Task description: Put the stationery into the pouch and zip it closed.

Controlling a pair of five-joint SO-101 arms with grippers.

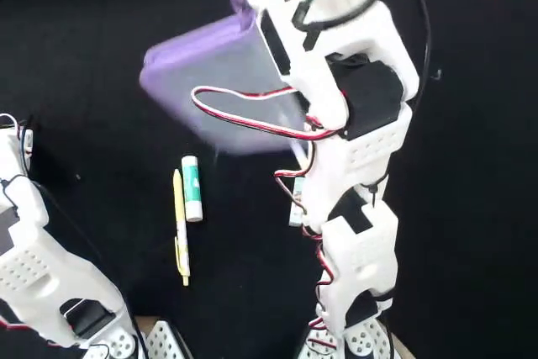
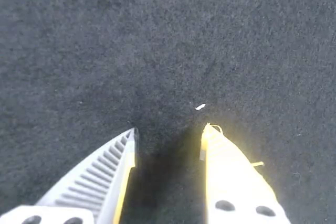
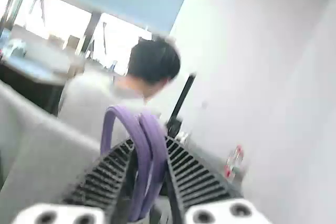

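you've got a pouch (image 1: 210, 81) of soft, frosted plastic, a table (image 2: 157, 40) under matt, fuzzy black cloth, and a left gripper (image 2: 169, 130) of hard white plastic, ridged inside.

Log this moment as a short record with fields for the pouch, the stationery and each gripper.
pouch: purple, tilted, apparently held up above the table
right gripper: shut on the pouch's purple handle
left gripper: open, empty, over the black table surface
yellow pen: lying on the table, outside the pouch
glue stick: lying beside the pen, outside the pouch
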